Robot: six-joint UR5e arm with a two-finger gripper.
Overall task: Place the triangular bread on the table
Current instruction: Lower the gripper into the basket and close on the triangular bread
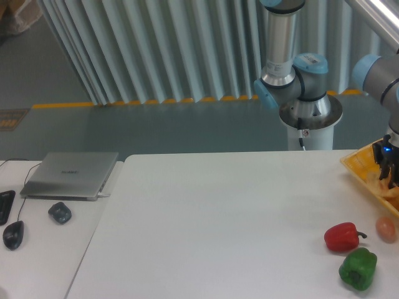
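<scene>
The hand (388, 169) is above the yellow tray (361, 167) at 3 o'clock of the bench (218, 218); its opening and hold cannot be told.

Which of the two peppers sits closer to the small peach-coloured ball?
The red pepper. It lies just left of the ball, while the green pepper sits lower, nearer the camera.

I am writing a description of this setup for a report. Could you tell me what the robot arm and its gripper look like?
The arm is made of silver-grey metal tubes with light blue caps at the joints, on a round silver base with a thin black cable beneath. A second blue-capped joint shows at the right edge. The gripper is small and black, with a blue light glowing on it; its fingers are too small to describe.
</scene>
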